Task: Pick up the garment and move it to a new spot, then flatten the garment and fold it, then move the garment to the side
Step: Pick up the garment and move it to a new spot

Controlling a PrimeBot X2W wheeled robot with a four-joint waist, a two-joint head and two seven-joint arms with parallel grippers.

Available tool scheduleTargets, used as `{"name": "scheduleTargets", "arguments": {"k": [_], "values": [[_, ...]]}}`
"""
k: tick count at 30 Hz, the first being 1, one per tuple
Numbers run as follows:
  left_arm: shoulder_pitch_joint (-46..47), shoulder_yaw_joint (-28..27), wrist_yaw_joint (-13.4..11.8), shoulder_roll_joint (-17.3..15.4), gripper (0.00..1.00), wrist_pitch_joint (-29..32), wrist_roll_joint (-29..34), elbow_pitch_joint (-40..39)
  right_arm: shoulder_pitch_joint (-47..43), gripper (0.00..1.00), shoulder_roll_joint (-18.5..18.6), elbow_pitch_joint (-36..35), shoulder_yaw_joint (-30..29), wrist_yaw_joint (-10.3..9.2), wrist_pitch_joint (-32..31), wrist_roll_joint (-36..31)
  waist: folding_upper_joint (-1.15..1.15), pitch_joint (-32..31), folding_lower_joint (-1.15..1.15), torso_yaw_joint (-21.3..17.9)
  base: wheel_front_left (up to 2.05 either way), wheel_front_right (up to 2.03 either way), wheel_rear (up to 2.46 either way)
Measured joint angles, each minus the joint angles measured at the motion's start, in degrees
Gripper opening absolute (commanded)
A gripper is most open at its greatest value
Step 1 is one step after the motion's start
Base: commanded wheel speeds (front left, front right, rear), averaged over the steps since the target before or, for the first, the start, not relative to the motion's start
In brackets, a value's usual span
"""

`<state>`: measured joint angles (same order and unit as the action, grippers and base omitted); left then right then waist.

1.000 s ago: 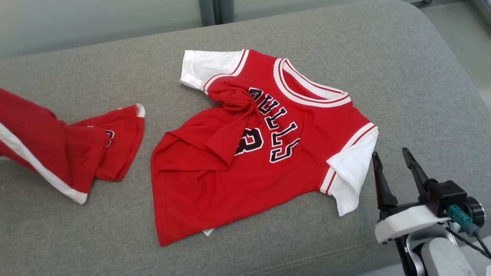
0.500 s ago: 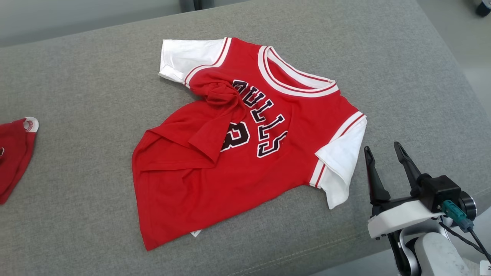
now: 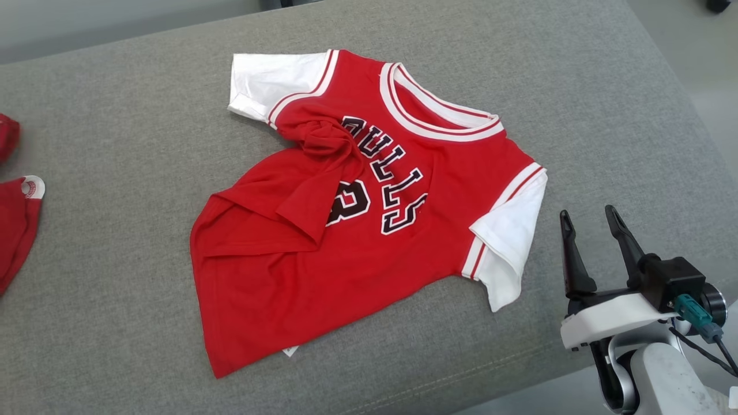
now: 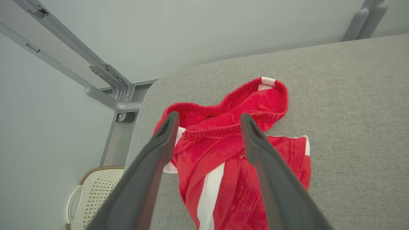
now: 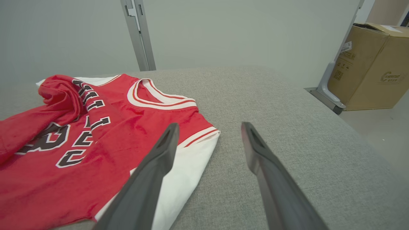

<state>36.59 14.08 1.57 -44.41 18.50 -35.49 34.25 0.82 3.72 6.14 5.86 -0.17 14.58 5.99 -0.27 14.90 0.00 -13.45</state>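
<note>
A red jersey (image 3: 357,213) with white sleeves and black lettering lies in the middle of the grey cushion (image 3: 115,144), its left side bunched and folded over. Red shorts (image 3: 14,230) with a white stripe lie crumpled at the cushion's far left edge. In the left wrist view my left gripper (image 4: 207,118) is open just above the shorts (image 4: 230,153), with nothing between its fingers. Beside the jersey's near white sleeve (image 3: 507,242), my right gripper (image 3: 591,222) stands open and empty. The right wrist view shows the jersey (image 5: 96,134) to the left of the right gripper (image 5: 209,127).
The cushion's front edge (image 3: 461,374) runs close to my right arm. A white woven basket (image 4: 92,191) stands on the floor past the cushion's left end. A cardboard box (image 5: 370,67) and a metal post (image 5: 137,35) stand beyond the far side.
My left gripper has opened and let go of the red shorts, which went further left. The head camera has turned, shifting the jersey left in the picture. The right gripper stays open.
</note>
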Motion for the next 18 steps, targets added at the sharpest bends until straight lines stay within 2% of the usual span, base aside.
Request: {"name": "scheduleTargets", "arguments": {"k": [4,8,11,18], "values": [[0.04,-2.45,0.0,1.49,1.0,-2.02,-3.0,-2.24,0.01,1.0,-0.04,-0.02,-0.27,0.0,0.0,0.0,0.0,-0.1,0.0,0.91,0.0,0.0,0.0],[-0.88,-3.21,1.62,7.31,1.0,-3.49,-7.66,-5.61,0.0,1.0,-0.03,0.41,-0.18,0.25,0.0,0.0,0.0,-0.36,0.0,1.93,0.0,0.0,0.0],[-5.32,-3.13,2.52,11.49,1.0,-4.53,-10.84,-7.45,-0.18,1.0,-0.02,1.31,-0.22,0.33,0.0,0.0,0.0,-0.82,0.0,2.56,0.0,0.0,0.0],[-15.48,-2.91,1.81,16.94,1.0,-8.98,-12.41,-11.94,-3.27,1.0,0.74,6.48,-0.52,0.82,0.0,0.08,0.0,-1.64,0.0,4.14,0.0,0.0,0.0]]}}
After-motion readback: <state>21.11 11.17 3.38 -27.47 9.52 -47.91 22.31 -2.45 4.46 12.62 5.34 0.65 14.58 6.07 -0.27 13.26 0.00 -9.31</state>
